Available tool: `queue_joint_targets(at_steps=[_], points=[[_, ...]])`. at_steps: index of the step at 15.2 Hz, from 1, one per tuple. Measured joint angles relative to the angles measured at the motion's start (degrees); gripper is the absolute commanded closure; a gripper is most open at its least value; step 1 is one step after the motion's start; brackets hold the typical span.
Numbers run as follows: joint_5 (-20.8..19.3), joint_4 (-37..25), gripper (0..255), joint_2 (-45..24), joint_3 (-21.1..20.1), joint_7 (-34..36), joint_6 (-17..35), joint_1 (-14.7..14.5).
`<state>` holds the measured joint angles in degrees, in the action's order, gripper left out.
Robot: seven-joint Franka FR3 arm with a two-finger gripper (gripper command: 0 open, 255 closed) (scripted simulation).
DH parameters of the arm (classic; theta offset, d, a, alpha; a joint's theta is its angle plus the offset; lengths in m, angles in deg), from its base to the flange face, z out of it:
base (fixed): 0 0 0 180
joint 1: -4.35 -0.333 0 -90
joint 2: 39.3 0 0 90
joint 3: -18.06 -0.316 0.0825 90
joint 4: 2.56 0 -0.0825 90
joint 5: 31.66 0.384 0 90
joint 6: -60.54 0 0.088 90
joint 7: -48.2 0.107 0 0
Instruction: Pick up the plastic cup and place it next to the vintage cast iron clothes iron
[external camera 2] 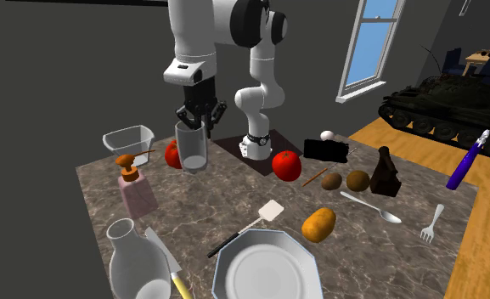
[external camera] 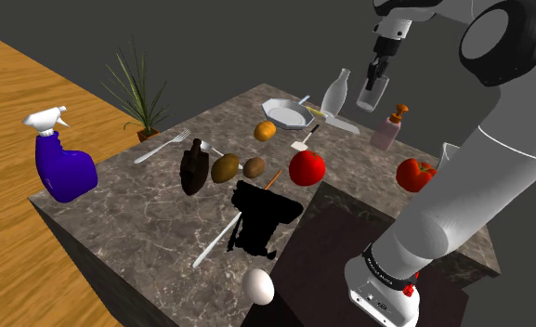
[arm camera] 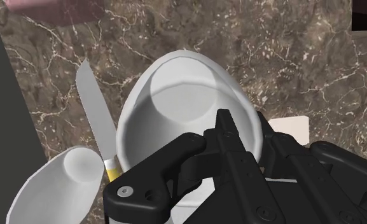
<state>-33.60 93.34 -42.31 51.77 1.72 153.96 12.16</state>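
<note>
You're holding the cup (external camera 2: 191, 149), gripper (external camera 2: 199, 121) pinching its rim, so be keeping it upright heading for the iron (external camera 2: 385, 173).

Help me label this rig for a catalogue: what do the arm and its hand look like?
The arm is made of rounded glossy white segments with dark grey joint caps. A black band with faint pale markings rings its lower end, beside a small red mark. The hand is all black, angular, with two fingers and a visible screw.
</note>
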Motion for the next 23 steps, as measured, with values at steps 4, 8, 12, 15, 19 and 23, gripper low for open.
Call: queue_joint_targets(at_steps=[4, 8, 12, 15, 19, 23], points=[[0.11, -3.0, 255, -0.21, 0.04, -0.21, -2.81, 0.06], [-2.18, 1.54, 255, 4.88, -2.2, 4.76, -2.87, -2.47], [-4.6, 8.75, 255, 11.65, -5.83, 11.53, -2.07, -5.02], [-5.32, 11.92, 255, 15.56, -8.94, 16.54, -2.89, -6.65], [-5.26, 16.57, 255, 19.68, -13.05, 22.91, -2.67, -8.56], [-4.22, 18.96, 255, 22.13, -17.04, 28.78, -3.08, -10.47]])
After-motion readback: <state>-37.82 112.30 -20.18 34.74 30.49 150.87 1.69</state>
